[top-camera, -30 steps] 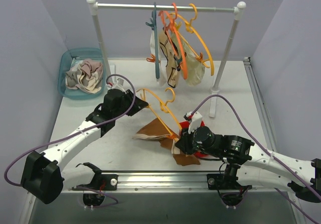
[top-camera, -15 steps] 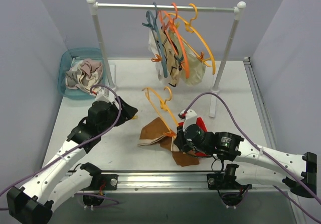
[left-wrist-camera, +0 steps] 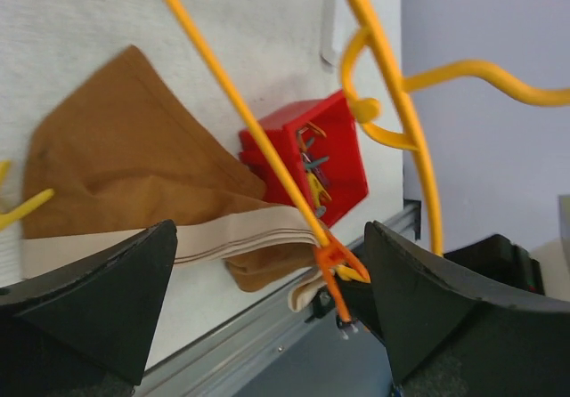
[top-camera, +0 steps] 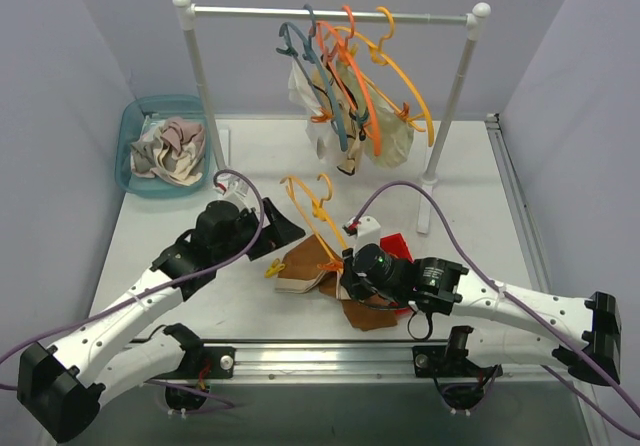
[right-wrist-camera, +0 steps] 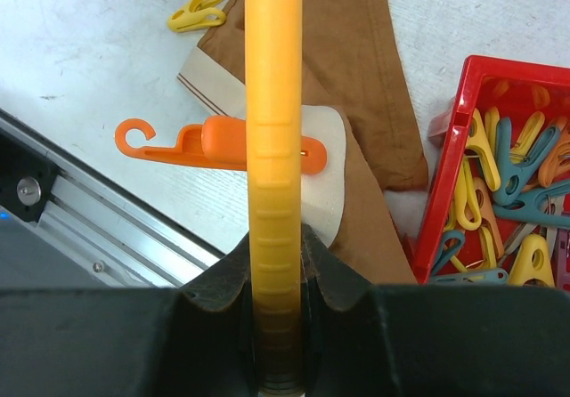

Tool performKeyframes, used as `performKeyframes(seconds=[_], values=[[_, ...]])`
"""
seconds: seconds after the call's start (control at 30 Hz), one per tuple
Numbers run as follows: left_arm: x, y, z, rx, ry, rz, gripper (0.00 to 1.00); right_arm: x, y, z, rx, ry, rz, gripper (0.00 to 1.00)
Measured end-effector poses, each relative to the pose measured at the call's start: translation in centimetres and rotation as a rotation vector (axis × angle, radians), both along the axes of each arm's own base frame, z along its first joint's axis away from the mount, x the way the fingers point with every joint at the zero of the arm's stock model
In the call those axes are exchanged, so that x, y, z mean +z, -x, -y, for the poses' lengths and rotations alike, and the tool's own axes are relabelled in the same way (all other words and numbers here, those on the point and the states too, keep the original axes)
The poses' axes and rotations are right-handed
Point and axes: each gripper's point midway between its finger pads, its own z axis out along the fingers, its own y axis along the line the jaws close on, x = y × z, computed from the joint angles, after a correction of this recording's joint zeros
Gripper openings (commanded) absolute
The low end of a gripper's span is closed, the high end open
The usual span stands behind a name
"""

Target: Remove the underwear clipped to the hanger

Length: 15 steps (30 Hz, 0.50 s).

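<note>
Notably, teal basket (top-camera: 135, 116) holds underwear (top-camera: 168, 151); red box (right-wrist-camera: 517, 65) holds clothespins (right-wrist-camera: 525, 197).

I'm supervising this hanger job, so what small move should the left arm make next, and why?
Probably move the open left gripper to the orange clip and pinch it. The right gripper is shut on the yellow hanger, the waistband of the brown underwear looks pinned by that clip, and one yellow clothespin already lies loose on the table.
</note>
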Motion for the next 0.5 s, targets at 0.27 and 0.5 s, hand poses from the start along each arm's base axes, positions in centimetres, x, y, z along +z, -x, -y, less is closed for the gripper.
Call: performKeyframes(seconds=[0.27,0.5], values=[[0.5,1.7,6.0,-0.141,0.082,-0.030,0.96,0.0,-0.5,-0.6,-0.011,0.009,0.011,0.00],[-1.0,3.1,8.3,-0.197,0.067,-0.086,0.93,0.0,-0.6,-0.7,-0.012,0.014,0.022,0.00]])
